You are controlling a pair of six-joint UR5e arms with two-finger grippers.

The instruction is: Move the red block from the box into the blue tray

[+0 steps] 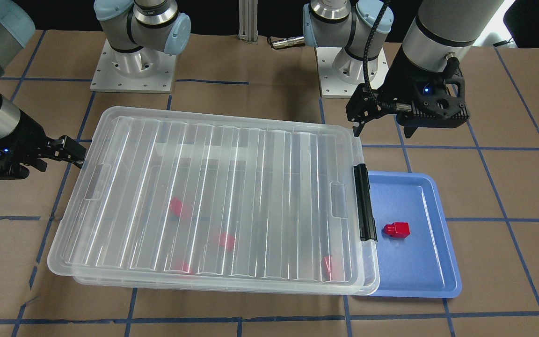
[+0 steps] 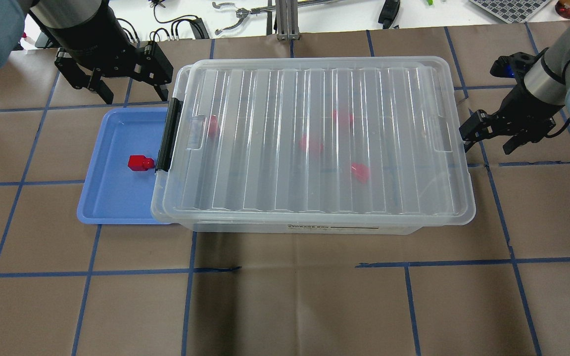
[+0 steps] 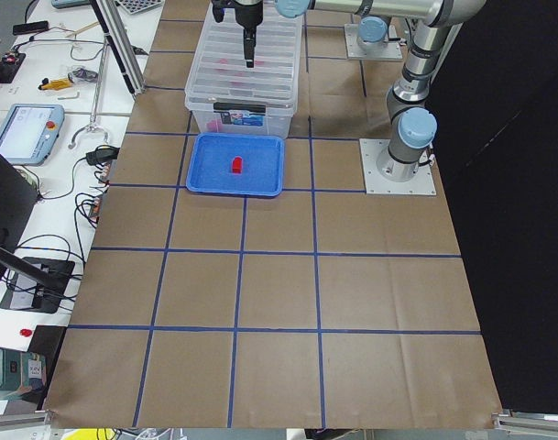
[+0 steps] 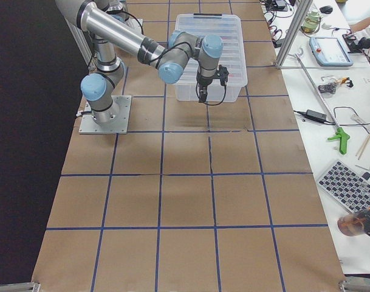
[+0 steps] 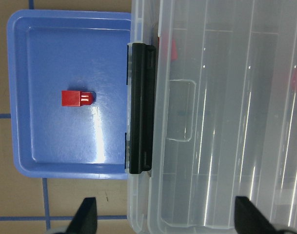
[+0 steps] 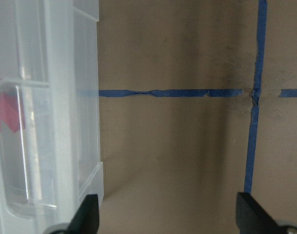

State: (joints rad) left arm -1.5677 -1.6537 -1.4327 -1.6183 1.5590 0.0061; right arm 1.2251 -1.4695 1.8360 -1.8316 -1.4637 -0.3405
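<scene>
The clear box [image 2: 314,143] stands mid-table with its ribbed lid on and its black latch bar [image 2: 167,133] toward the blue tray [image 2: 112,198]. Several red blocks show blurred through the lid, one of them [image 1: 178,206] near the middle. One red block [image 2: 140,162] lies in the tray, also seen in the left wrist view [image 5: 76,98]. My left gripper [image 2: 130,93] is open and empty, above the tray's far edge beside the latch corner. My right gripper [image 2: 489,144] is open and empty, just off the box's other short side.
Brown table covering with blue tape lines lies all around [image 2: 285,296]. Both arm bases [image 1: 134,65] stand behind the box. Benches with tools and cables [image 4: 330,91] run along the side of the table opposite the arm bases.
</scene>
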